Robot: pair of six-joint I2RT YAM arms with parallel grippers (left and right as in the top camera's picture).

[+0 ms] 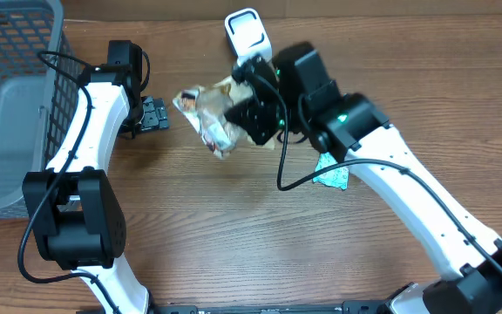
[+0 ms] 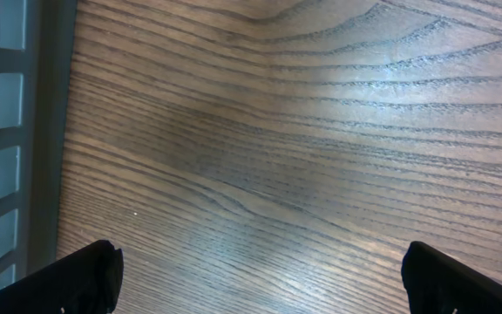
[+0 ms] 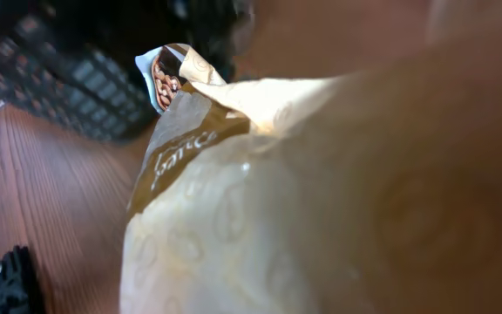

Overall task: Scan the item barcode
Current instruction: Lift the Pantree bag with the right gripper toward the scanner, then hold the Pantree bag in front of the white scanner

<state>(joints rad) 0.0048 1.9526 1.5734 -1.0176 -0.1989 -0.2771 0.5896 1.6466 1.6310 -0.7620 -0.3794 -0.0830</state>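
Observation:
The item is a crumpled cream and brown snack bag (image 1: 206,113), held off the table near the top middle. My right gripper (image 1: 253,116) is shut on the bag's right side. In the right wrist view the bag (image 3: 260,201) fills the middle and right of the frame and hides the fingers. No barcode shows on it. A white scanner (image 1: 247,35) stands just behind the right gripper. My left gripper (image 1: 152,114) sits left of the bag, apart from it. It is open, with both dark fingertips (image 2: 85,279) wide over bare wood and nothing between them.
A grey mesh basket (image 1: 11,105) takes up the far left and its wall (image 2: 7,131) edges the left wrist view. A teal packet (image 1: 329,174) lies partly under the right arm. The table is wood.

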